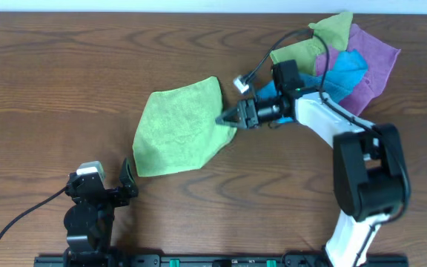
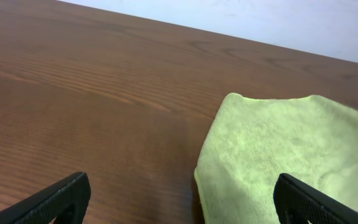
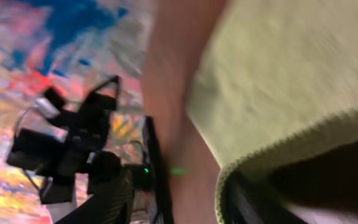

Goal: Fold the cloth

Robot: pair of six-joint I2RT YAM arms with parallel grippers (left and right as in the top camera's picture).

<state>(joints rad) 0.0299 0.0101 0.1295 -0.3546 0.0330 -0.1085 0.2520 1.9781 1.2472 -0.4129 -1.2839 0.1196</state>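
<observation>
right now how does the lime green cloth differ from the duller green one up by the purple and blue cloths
Colour: the lime cloth is bright, the olive cloth duller. Place: the lime cloth lies spread alone on the table; the olive cloth sits piled with the purple cloth and blue cloth. The right gripper is at the lime cloth's edge, away from the olive cloth. Both are green.

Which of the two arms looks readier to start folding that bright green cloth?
Right. The right claw is at the cloth's right edge, touching its hem. The left claw sits open, holding nothing.
</observation>
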